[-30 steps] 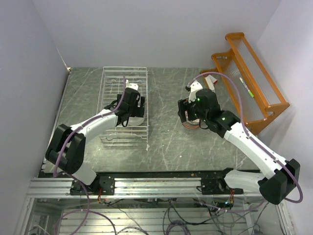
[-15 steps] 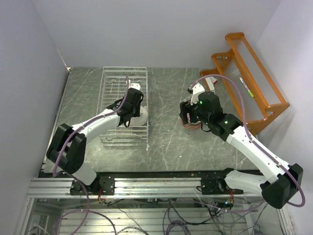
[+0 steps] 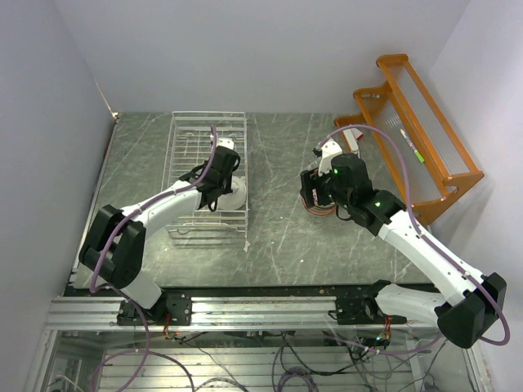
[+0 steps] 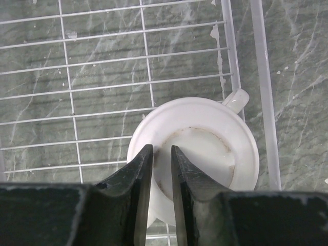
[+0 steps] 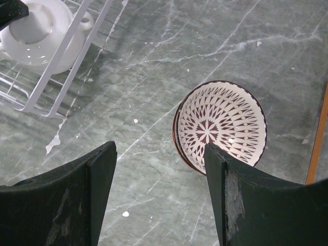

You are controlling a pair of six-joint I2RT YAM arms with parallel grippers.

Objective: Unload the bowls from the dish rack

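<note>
A cream bowl with a small handle lies upside down at the right side of the white wire dish rack. My left gripper is nearly shut just over the bowl's foot ring, not holding it. In the top view the bowl shows just past that gripper, inside the rack. My right gripper hangs open over bare table, beside a stack of red-and-white patterned bowls standing on the table. Seen from above, that stack is partly hidden under the right gripper.
An orange wooden shelf rack stands at the back right against the wall, with a pen lying on it. Grey marbled tabletop lies between the dish rack and the bowl stack. The rack's right rim runs close to the cream bowl.
My left gripper's jaws have gone from wide open to nearly closed over the cream bowl's foot. The right arm has shifted slightly; its jaws stay open.
</note>
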